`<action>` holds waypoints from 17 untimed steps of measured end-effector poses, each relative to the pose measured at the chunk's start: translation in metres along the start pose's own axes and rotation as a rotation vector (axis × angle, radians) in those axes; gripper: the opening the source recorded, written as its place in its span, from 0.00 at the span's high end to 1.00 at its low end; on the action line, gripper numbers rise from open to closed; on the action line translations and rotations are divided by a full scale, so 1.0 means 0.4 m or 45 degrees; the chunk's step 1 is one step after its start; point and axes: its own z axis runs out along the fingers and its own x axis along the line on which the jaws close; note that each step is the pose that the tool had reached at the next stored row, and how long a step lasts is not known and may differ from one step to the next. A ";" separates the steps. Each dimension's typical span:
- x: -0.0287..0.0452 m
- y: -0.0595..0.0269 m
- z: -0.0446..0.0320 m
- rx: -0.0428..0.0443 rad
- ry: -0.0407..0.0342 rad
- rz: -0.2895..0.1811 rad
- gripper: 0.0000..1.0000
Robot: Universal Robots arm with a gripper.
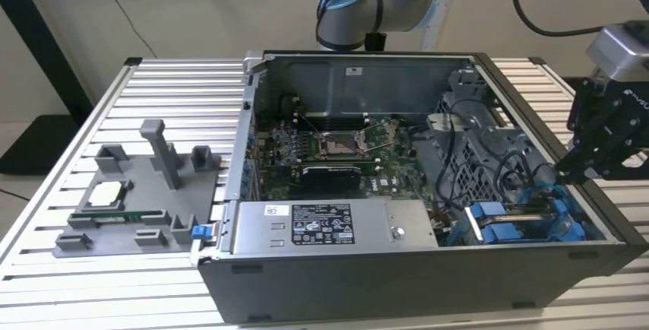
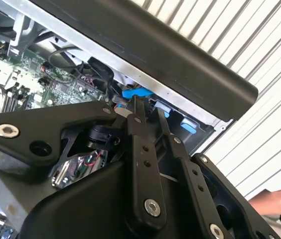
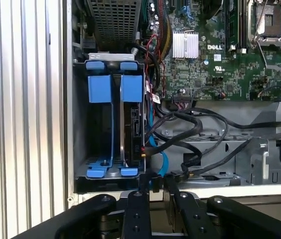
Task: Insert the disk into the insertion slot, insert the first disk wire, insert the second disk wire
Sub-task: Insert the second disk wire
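Gripper: we see it (image 3: 154, 185) set open, its tips near the end of a blue wire (image 3: 151, 130).
Disk: the disk (image 3: 133, 132) stands edge-on in its blue carrier, just ahead of the gripper's tips. It is seated in the insertion slot (image 3: 79, 149), in the compartment nearer the motherboard (image 3: 215, 64).
Insertion slot: a grey bay with blue rails in the corner of the computer case (image 1: 406, 284), directly beyond the gripper.
Blue wire: it runs from the gripper's tips up along the disk's side.
Black cables: we find a loose bundle (image 3: 195, 129) beside the gripper, on the bay's motherboard side.
Power-supply box: it (image 1: 324, 225) lies past the bay, well apart from the gripper.
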 end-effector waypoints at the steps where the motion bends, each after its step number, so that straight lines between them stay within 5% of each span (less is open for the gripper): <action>1: 0.001 -0.001 0.001 -0.004 -0.0055 0.000 0.00; 9: 0.014 -0.009 0.009 -0.016 -0.0642 -0.003 0.00; 15: 0.017 -0.009 0.013 -0.017 -0.0869 -0.005 0.00; 16: 0.017 -0.008 0.014 -0.017 -0.0912 -0.005 1.00; 17: 0.017 -0.007 0.014 -0.018 -0.0949 -0.005 1.00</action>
